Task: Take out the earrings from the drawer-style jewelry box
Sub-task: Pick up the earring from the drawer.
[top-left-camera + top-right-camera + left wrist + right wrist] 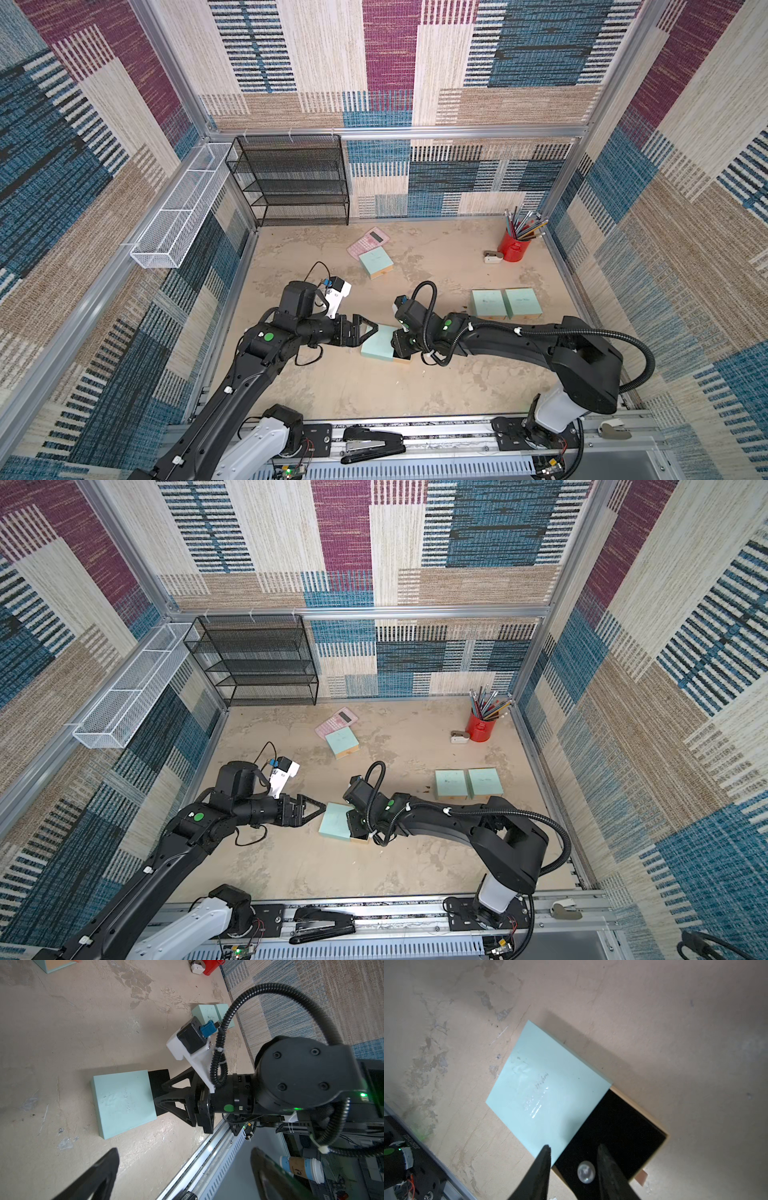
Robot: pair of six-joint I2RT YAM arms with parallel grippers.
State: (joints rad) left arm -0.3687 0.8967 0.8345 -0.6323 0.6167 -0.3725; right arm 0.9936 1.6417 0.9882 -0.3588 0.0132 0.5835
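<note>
A mint-green jewelry box (376, 343) (334, 820) lies on the floor at the middle front. Its black-lined drawer (623, 1126) (159, 1078) is pulled out towards the right arm. One pale round earring (586, 1172) rests on the black lining. My right gripper (574, 1147) (159, 1095) hovers over the drawer with its jaws partly apart. The earring lies between the fingers, close to one finger, and no contact shows. My left gripper (370, 328) (318, 808) (185, 1157) stands wide open at the box's closed end, holding nothing.
Three more mint boxes lie around: one (376, 262) beside a pink calculator (368, 241), two (505, 303) side by side at right. A red pencil cup (515, 247) stands back right, a black wire shelf (291, 178) back left, and a black stapler (372, 444) lies on the front rail.
</note>
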